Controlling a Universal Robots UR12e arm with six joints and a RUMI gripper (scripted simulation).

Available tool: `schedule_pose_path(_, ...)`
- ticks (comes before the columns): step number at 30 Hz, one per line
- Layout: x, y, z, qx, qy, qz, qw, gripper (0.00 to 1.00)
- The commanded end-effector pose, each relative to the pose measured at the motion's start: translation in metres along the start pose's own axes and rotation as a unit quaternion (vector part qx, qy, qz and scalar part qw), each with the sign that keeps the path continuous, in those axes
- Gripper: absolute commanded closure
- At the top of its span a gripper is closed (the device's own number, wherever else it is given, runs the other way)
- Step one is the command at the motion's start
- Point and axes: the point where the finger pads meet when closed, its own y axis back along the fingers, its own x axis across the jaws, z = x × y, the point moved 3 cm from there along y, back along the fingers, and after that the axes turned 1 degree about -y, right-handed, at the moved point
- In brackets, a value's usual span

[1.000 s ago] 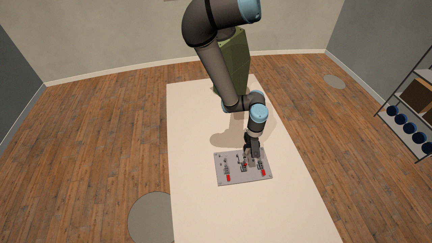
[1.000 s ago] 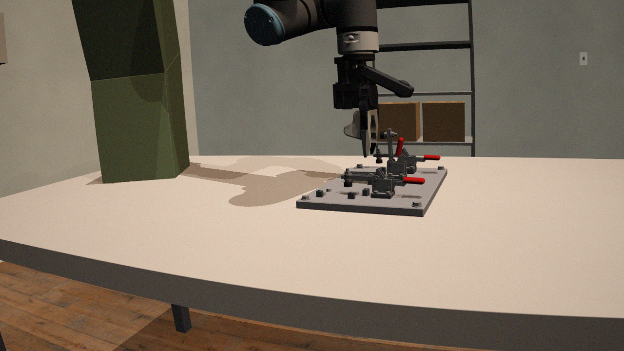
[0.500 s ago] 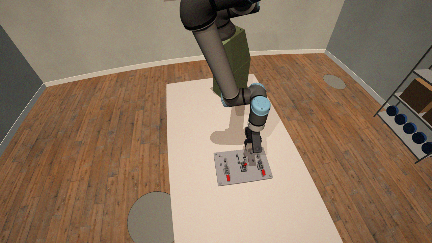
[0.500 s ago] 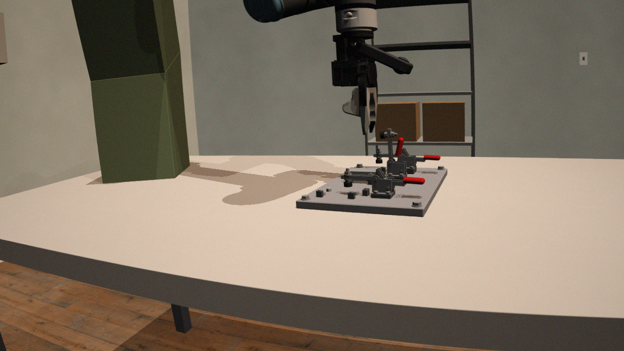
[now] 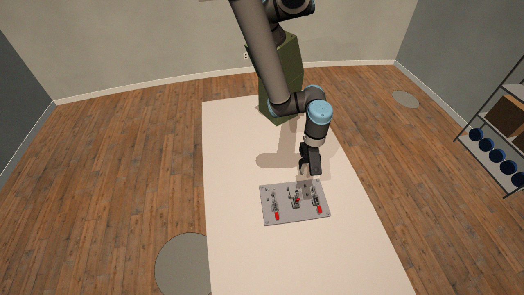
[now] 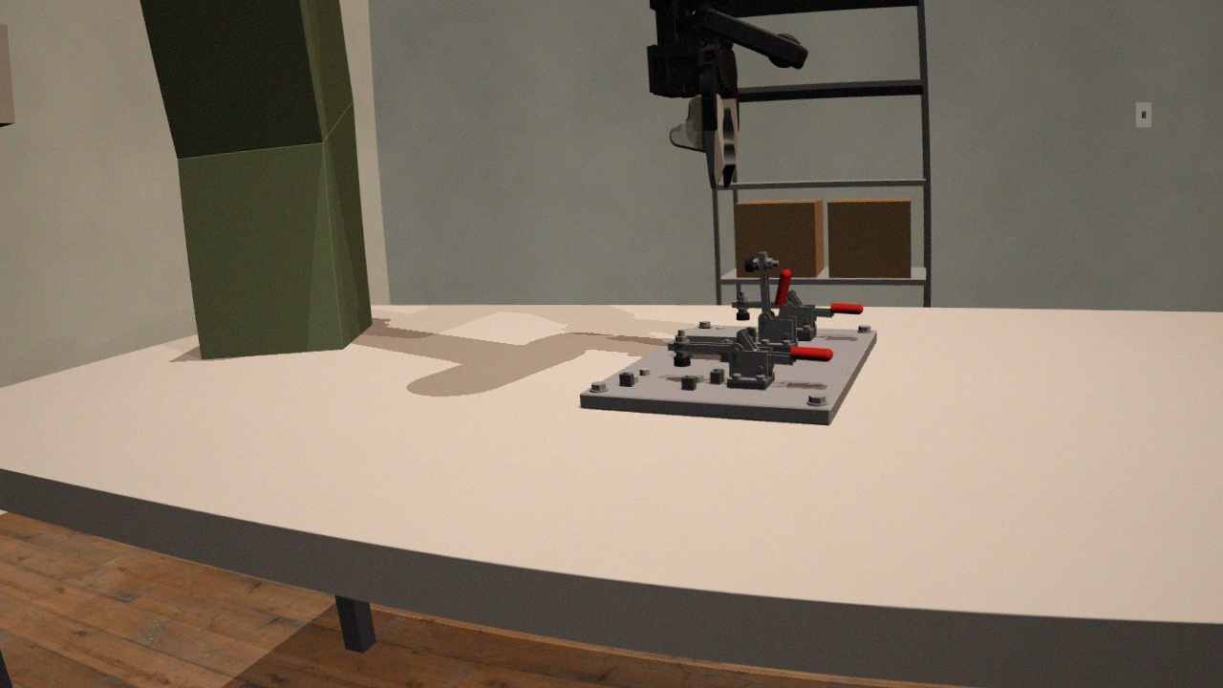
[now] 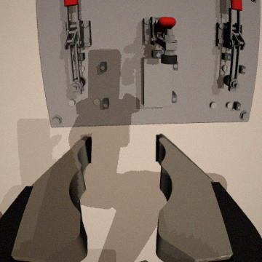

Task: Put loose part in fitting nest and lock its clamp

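- Bench [image 6: 598, 479] [image 5: 238, 146] [image 7: 22, 156] edge nearest us, exterior view: fixture plate [image 6: 709, 397] [image 5: 285, 216] [image 7: 120, 118] sits well back from it. Middle clamp [image 6: 776, 329] [image 5: 296, 205] [image 7: 169, 45] unlocked, bar and red handle [image 6: 783, 287] [image 5: 297, 200] [image 7: 167, 22] raised; outer handles flat. Gripper [image 6: 724, 182] [image 5: 307, 174] [image 7: 123, 137] hangs above, touching nothing.
- Top: fixture lies nearer the bench's right long edge than its left; the part [image 5: 293, 191] [image 6: 714, 334] [image 7: 158, 84] is in the middle nest.
- Wrist: jaws partly open, nothing between them. Part beside its two side blocks, near the stop block; contact and flatness we can't confirm.
- Our reading: placing looks done, clamping remains. Next: check seating, then push the handle down, away from the part, past the stiff point to its stop.

Jaws [image 5: 307, 173] [image 6: 722, 183] | raised higher above fixture plate [image 5: 293, 219] [image 6: 700, 409] [image 7: 120, 118] | arm [image 5: 262, 55] [image 6: 684, 51] lifted with them
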Motion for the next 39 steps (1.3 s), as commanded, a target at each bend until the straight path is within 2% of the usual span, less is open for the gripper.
schedule_pose_path(1, -0.001, 0.006, 0.005, -0.005, 0.0, -0.001, 1.0, 0.72)
schedule_pose_path(8, 0.002, 0.003, 0.0, -0.005, -0.001, 0.0, 1.0, 0.72)
schedule_pose_path(19, 0.02, 0.005, -0.034, -0.002, -0.001, 0.0, 1.0, 0.72)
schedule_pose_path(21, 0.02, 0.005, -0.034, -0.002, -0.001, 0.0, 1.0, 0.72)
schedule_pose_path(31, 0.041, 0.005, -0.07, -0.002, -0.001, 0.0, 1.0, 0.72)
schedule_pose_path(39, 0.044, 0.004, -0.078, -0.003, 0.0, 0.0, 1.0, 0.72)
